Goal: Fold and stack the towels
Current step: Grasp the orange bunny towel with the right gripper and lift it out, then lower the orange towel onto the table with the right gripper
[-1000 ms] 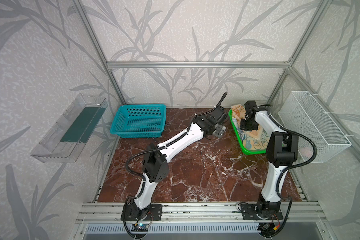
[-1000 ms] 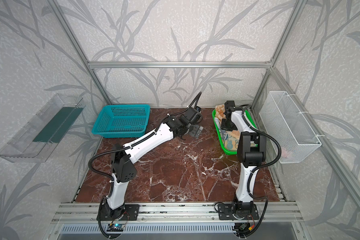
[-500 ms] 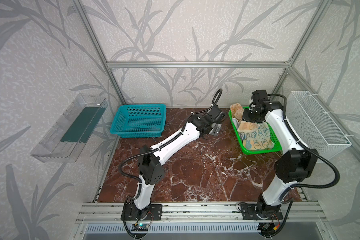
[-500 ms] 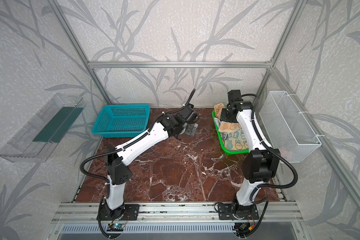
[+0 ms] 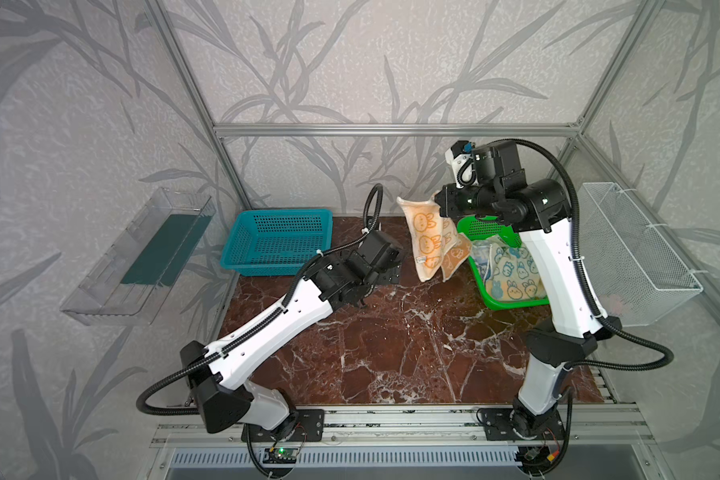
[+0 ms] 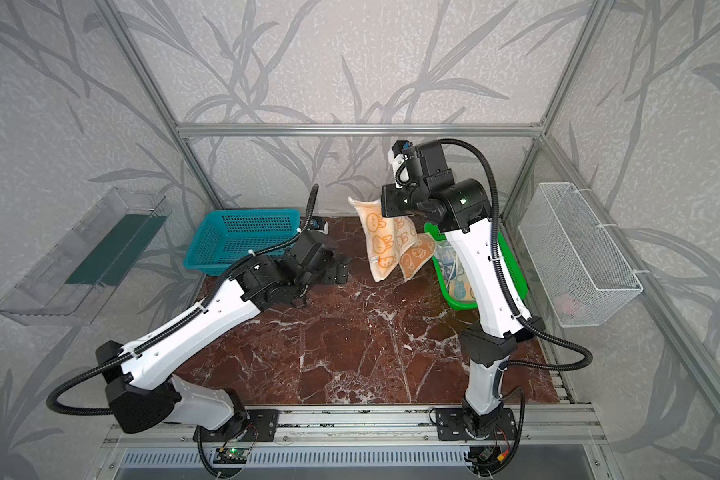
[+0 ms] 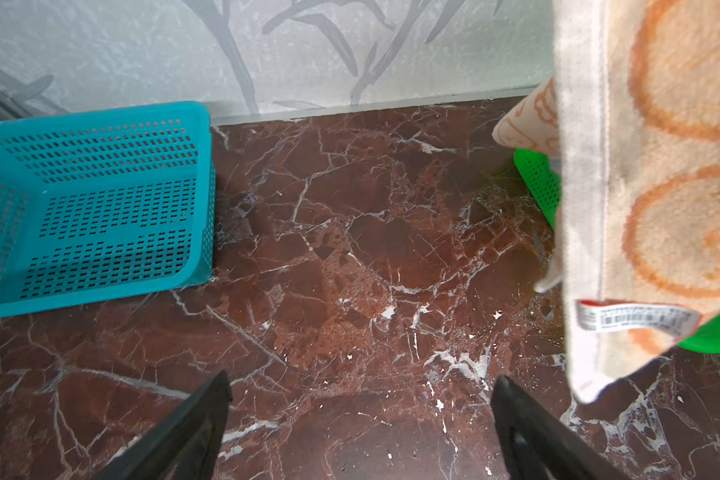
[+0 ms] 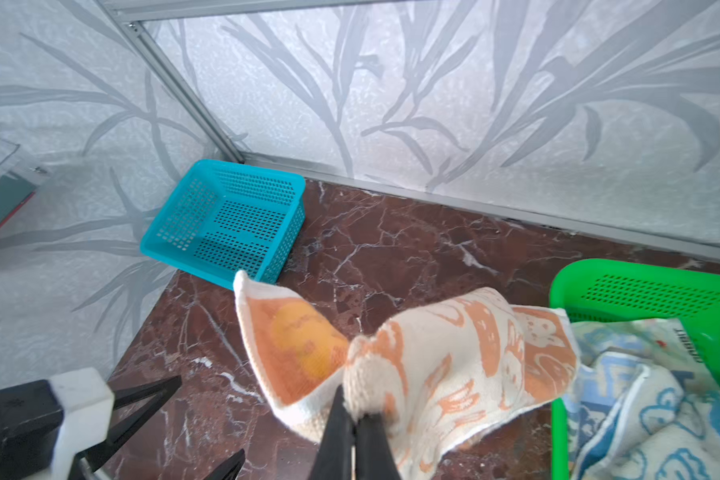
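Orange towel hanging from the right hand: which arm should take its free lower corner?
Left. The left hand is open and empty, well above the table beside the orange towel's dangling lower edge; the right hand is shut on its top.

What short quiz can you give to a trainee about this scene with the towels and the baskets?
1. True or false: the right tool is shut on the orange towel, which hangs above the table.
2. Where do the blue towels lie? A) in the blue basket B) in the green basket C) flat on the table
3. Fill in the missing word: the left tool is ___ and holds nothing.

Key: 1 true; 2 B; 3 open.
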